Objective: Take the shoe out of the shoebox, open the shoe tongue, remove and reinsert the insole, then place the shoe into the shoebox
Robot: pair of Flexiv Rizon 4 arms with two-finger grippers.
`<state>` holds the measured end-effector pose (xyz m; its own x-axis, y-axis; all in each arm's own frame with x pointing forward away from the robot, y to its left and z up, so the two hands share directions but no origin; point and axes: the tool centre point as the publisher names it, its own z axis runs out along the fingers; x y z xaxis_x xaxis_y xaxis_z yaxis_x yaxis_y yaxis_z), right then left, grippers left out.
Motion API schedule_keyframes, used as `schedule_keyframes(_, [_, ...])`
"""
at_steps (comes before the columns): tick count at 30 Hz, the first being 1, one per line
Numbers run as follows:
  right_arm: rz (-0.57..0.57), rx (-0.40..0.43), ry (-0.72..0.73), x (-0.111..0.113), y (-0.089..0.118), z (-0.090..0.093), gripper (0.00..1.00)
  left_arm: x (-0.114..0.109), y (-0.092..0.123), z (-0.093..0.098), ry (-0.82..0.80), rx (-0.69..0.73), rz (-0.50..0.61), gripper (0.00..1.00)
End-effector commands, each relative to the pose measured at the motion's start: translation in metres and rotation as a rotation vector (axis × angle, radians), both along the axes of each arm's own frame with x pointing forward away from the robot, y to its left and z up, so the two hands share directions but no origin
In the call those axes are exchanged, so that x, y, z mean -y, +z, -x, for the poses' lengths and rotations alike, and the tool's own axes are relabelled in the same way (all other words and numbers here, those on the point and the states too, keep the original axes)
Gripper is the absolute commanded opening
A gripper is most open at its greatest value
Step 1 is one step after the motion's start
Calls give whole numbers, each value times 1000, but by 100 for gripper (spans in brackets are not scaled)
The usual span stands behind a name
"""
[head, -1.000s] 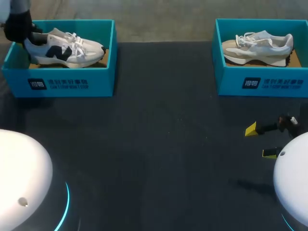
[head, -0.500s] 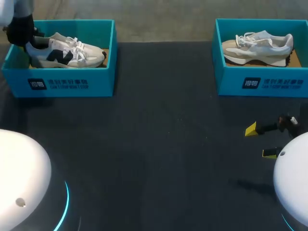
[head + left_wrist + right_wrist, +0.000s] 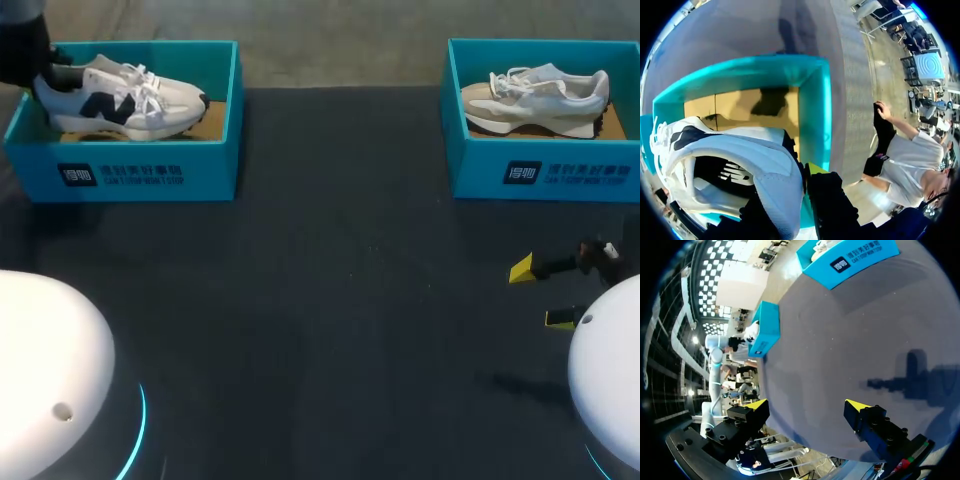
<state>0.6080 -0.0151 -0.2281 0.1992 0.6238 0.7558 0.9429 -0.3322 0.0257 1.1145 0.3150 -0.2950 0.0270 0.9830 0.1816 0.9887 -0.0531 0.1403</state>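
1. Left gripper (image 3: 38,72) is at the far left end of the left box (image 3: 140,175), fingers pinching the heel of the white shoe (image 3: 120,100).
2. Left wrist view: the heel collar sits between the 2 dark fingers, 1 yellow tip (image 3: 816,168) showing just beside the heel.
3. The shoe has a navy logo and its toe points toward the table's middle. It stays within the box outline, over the brown liner (image 3: 735,107). Cannot tell if the sole touches the liner.
4. Right gripper (image 3: 540,294) hovers over the dark table (image 3: 330,300) near its right edge, fingers spread wide with nothing between them.
5. Right box (image 3: 545,175) is at the far right and holds 1 beige shoe (image 3: 535,100) lying flat, well apart from the right gripper.
6. The 2 boxes are well apart, both at the table's far edge.
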Motion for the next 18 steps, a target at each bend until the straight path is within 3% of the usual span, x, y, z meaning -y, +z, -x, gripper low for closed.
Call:
schedule_keyframes(1, [5,6,-10,1,4,10,100,3,1,19,-10,22,-4,0])
schedule_keyframes(18, [5,6,-10,1,4,10,100,14,-9,35,-29,-13,-16,0])
